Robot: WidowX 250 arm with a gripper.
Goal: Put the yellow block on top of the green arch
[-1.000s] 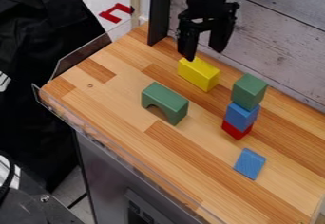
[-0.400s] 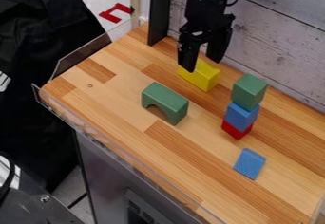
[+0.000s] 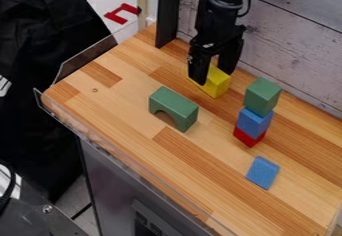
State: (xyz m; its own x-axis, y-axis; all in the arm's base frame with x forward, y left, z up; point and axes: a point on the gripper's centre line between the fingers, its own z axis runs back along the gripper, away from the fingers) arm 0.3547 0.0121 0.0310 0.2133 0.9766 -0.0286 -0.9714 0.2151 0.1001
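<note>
1. While the gripper is hanging over the yellow block, its fingers are standing apart, seemingly one on each side, probably to squeeze it across its width; no hold is showing, and contact I cannot tell

2. Yellow block is resting on the wooden table, near the wall and apart from the arch, so it is needing a grip and a lift first

3. Green arch is standing with its opening down, which is leaving its flat top facing up as a likely seat for the block

4. Green cube, blue cube and red block are forming a stack near the yellow block, so a straight lift is looking safer than a sideways drag

5. Blue flat piece is lying in front of the stack, probably playing no part
</note>
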